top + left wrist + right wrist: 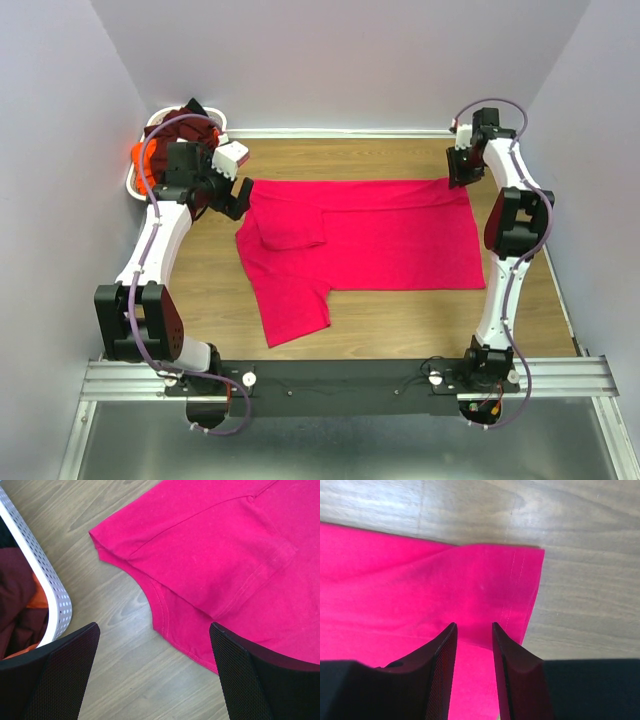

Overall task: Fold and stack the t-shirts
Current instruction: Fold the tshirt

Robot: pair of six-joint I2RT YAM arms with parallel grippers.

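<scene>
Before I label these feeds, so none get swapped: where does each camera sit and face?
Top external: high behind the bases, down onto the pink t-shirt and table; left arm and right arm show.
Left wrist: on its arm, down at the sleeve and white basket; left claw shows.
Right wrist: on its arm, down at the hem corner; right claw shows.
All share that t-shirt.

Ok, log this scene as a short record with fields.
shirt: red, spread on the table, far sleeve folded onto the body
left fingers: wide open, over the collar edge, beside the basket
right fingers: narrow gap, at the far right hem corner; grip unclear
basket contents: maroon cloth, orange cloth
</scene>
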